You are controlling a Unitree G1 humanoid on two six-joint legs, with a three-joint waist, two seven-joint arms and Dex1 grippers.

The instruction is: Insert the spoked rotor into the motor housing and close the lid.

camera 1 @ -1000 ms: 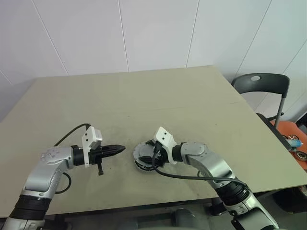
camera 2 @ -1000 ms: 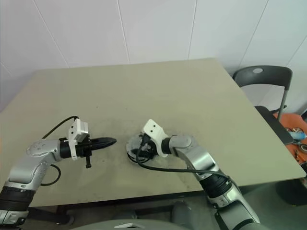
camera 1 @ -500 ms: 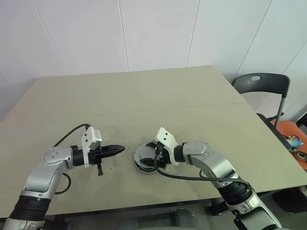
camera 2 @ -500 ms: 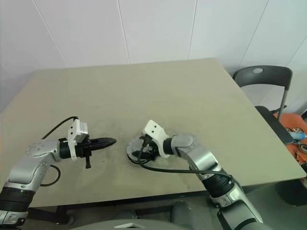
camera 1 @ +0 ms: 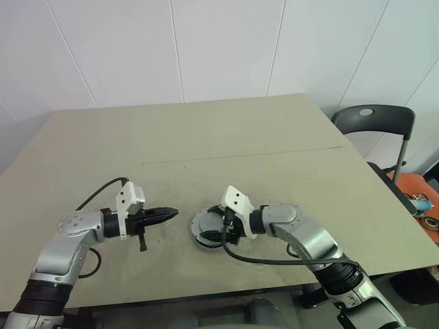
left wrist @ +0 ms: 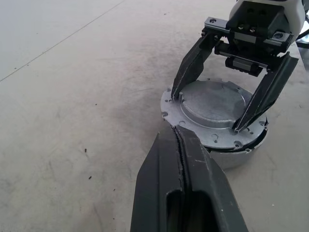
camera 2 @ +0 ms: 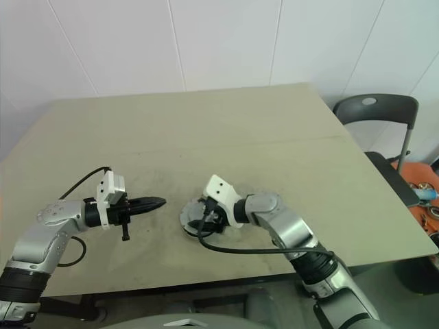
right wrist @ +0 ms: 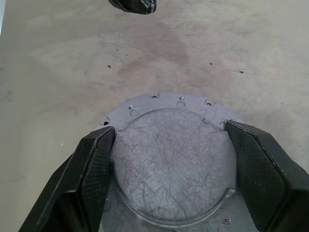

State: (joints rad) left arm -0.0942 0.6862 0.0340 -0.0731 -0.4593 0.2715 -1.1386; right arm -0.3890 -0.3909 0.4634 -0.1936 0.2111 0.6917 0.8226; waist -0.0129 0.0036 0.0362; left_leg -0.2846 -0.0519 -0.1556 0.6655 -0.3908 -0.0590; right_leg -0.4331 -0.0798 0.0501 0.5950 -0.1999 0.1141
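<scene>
- Near the table's (camera 1: 288, 130) front edge, slightly to the robot's left of centre, the lid (left wrist: 212, 104) sits on the motor housing (left wrist: 236, 157); it is a grey disc with a raised round centre and small holes round its flange.
- The housing shows as a shiny silver wall under the lid's edge, resting on the tabletop.
- The spoked rotor cannot be made out.
- The right gripper (left wrist: 231, 108) reaches in from the robot's right, its 2 black fingers (right wrist: 94, 166) spread wide, 1 on each side of the lid's raised centre, touching or nearly touching its edge.
- The left gripper (camera 1: 170, 214) hangs just left of the housing, its 2 fingers pressed together with nothing between them, the tip pointing at the lid and close to its rim without touching.
- Farther back, the beige tabletop runs bare to a white panelled wall.
- Off the table's right side stands a dark grey chair (camera 1: 374, 122).
</scene>
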